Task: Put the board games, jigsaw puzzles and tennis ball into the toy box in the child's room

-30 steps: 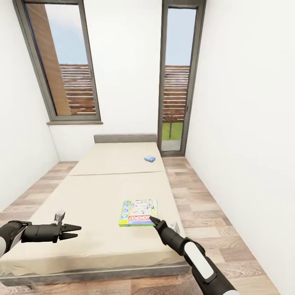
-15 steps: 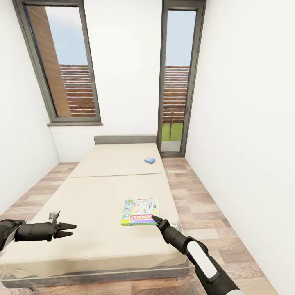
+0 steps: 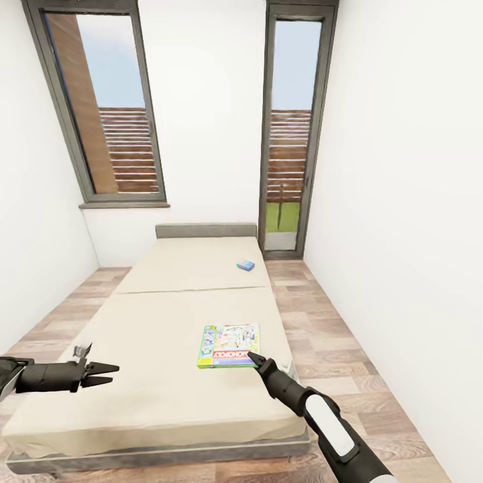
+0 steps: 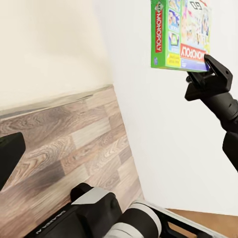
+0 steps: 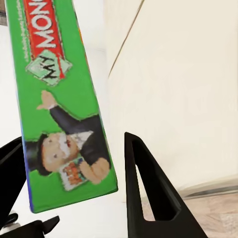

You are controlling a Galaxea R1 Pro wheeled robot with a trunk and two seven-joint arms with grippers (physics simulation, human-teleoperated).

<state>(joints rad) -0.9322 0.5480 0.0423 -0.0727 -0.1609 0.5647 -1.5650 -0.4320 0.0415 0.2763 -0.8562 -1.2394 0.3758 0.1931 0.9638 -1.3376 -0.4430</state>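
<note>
The flat green Monopoly board game box [image 3: 229, 345] is held above the beige bed [image 3: 154, 396], near its foot. The right pincer [image 3: 253, 359] grips the box's near corner. The left pincer [image 3: 111, 374] hovers slightly apart.

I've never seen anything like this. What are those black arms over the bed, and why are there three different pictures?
This is a simulated wheeled robot with two arms. The wide picture comes from a camera on its head, looking down over a bed. The other two come from cameras near each hand, looking along its fingers.

The left hand hovers open over the mattress, holding nothing. The right hand holds the near corner of a green Monopoly box up off the bed; in its own camera the box edge sits between two fingers, already gripped. A small blue box lies farther up, near the headboard.
</note>
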